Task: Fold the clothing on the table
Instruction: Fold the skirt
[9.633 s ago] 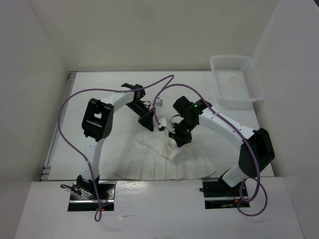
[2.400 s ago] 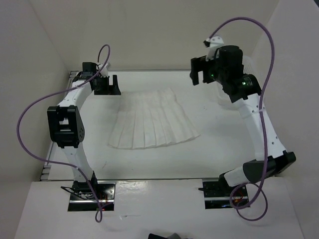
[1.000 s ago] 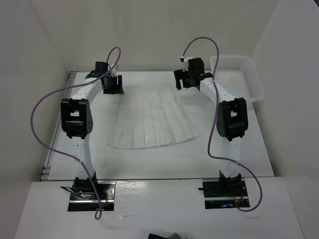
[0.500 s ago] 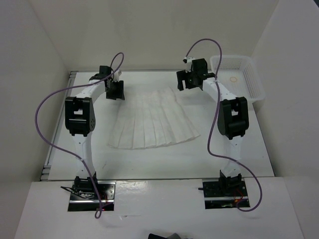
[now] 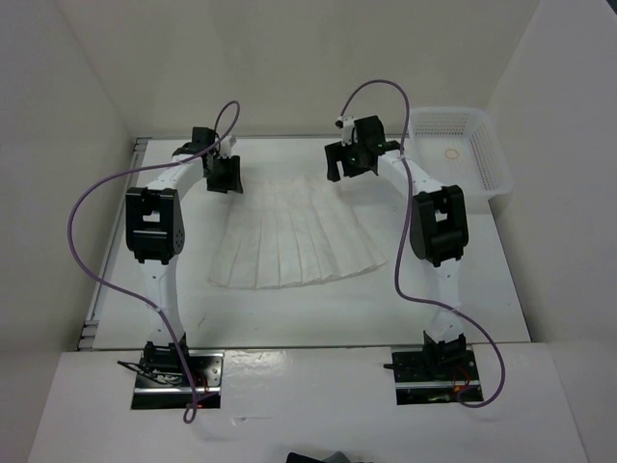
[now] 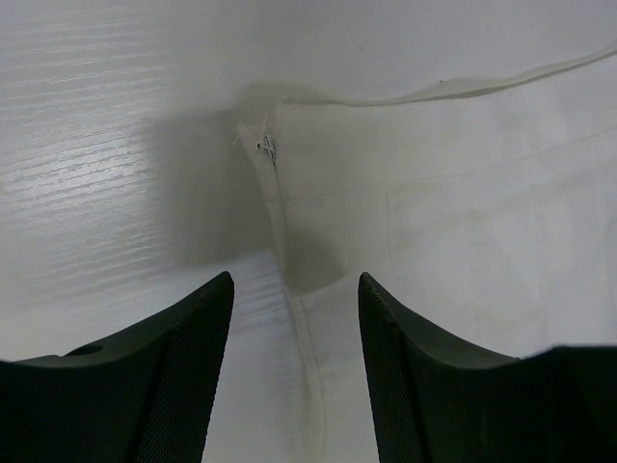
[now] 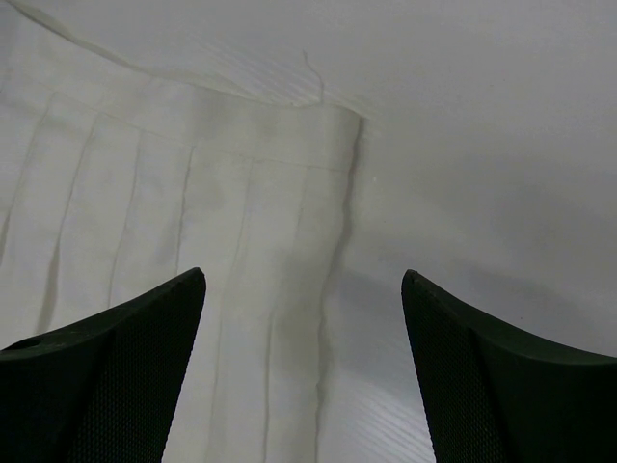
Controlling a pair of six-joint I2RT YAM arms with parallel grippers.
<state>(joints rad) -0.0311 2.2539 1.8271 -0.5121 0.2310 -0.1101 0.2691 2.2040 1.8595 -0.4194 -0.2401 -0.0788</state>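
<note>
The clothing (image 5: 294, 231), a white pleated skirt, lies spread flat on the table (image 5: 453, 280) with its narrow waistband at the far end. My left gripper (image 5: 224, 174) hangs open over the waistband's left corner. In the left wrist view the zippered side edge (image 6: 268, 147) runs down between the open fingers (image 6: 183, 376), and nothing is gripped. My right gripper (image 5: 339, 162) hangs open over the waistband's right corner. The right wrist view has that corner (image 7: 347, 125) and the skirt's side edge between the wide-apart fingertips (image 7: 174, 309).
A white perforated basket (image 5: 458, 154) stands at the far right corner of the table, just right of the right arm. White walls close in the back and both sides. Purple cables loop above both arms.
The right gripper has moved left toward the waistband's right corner. The left gripper has shifted slightly right toward the left corner. The skirt has not moved.
</note>
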